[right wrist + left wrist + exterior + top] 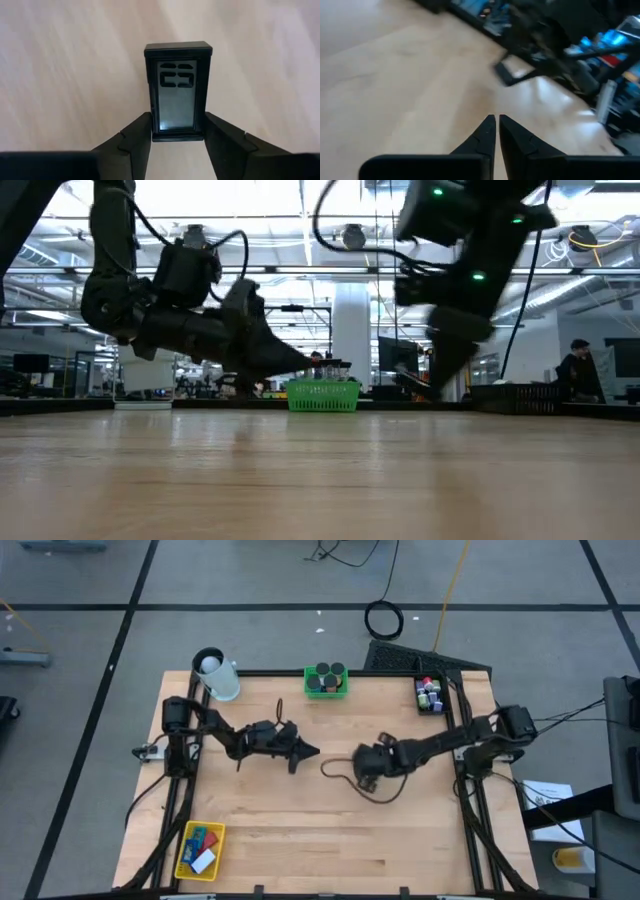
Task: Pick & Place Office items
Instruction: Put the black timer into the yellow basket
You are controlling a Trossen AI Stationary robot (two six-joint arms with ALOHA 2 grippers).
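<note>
Wooden table (300, 830), right gripper (175, 135) fingers clamping small black display device (177, 90), left gripper (496, 125) fingers closed, empty.

A large open robotics lab or industrial hall. The low view shows a high ceiling with pipes (330, 272) and strip lights (300, 205), a pillar (350, 330), rows of monitors (30, 363) and a person (578, 370) seated at a workstation. The high view shows a wooden table (320, 830) on a grey floor (250, 630) marked with dark tape lines, with cables (385, 618) lying about.
</note>
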